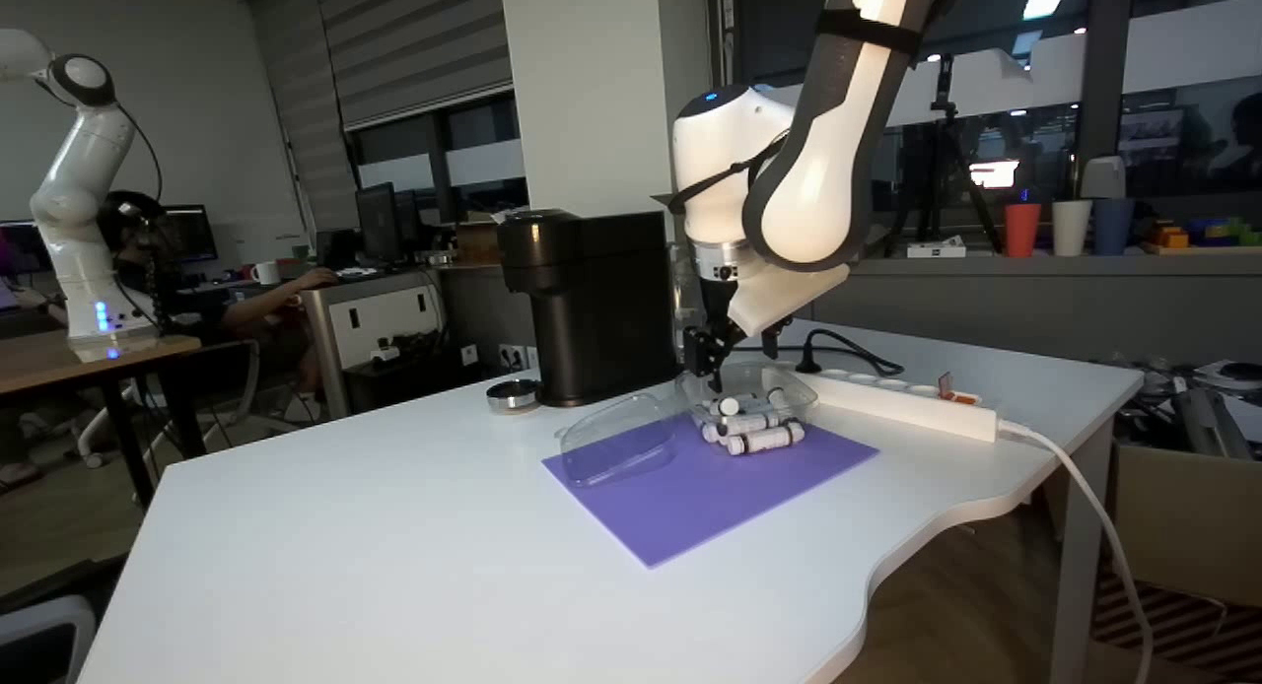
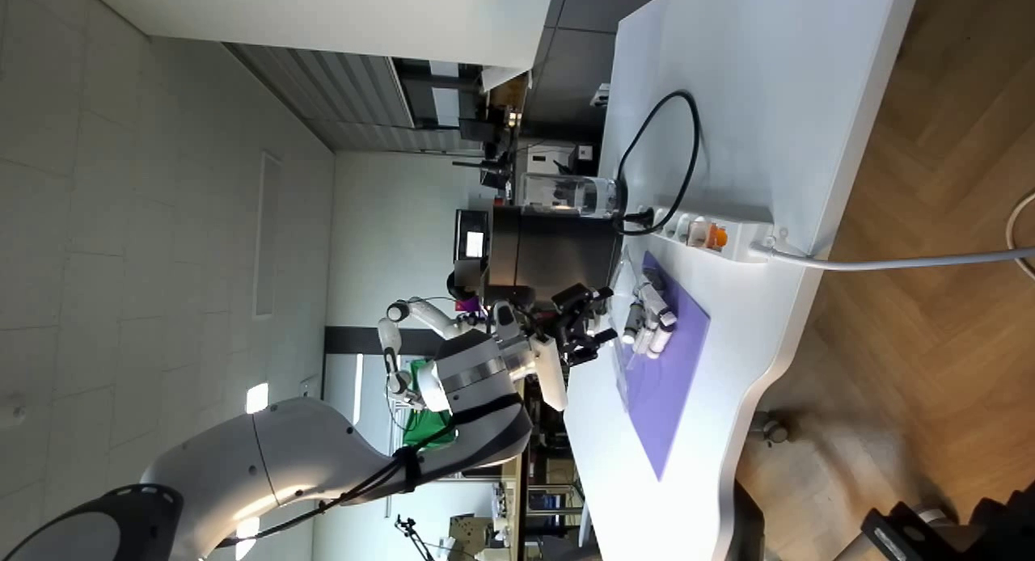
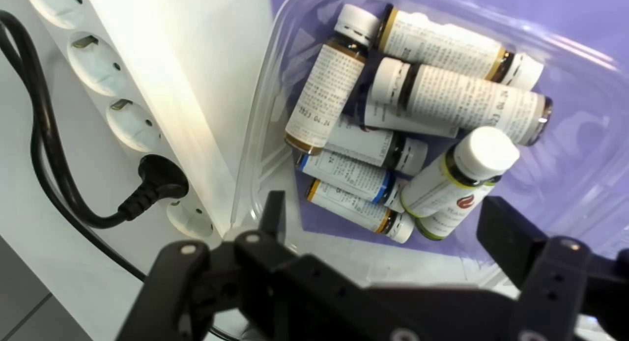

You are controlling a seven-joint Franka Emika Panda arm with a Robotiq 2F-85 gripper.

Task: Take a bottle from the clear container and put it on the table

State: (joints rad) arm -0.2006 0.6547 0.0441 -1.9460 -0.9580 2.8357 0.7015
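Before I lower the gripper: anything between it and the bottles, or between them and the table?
Gripper to bottles: nothing visible; the clear container is open above. Bottles to table: its wall, so likely lift over. Outside, the power strip runs along one side; a clear lid-like piece sits beside another.

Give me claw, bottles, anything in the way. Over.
Claw open, empty, at clear container. Bottles inside, some overlapping; could crowd a grasp. Power strip close alongside.

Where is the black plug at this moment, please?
In the wrist view, the black plug is at the left, seated in the white power strip, with the clear container to the right of that strip.
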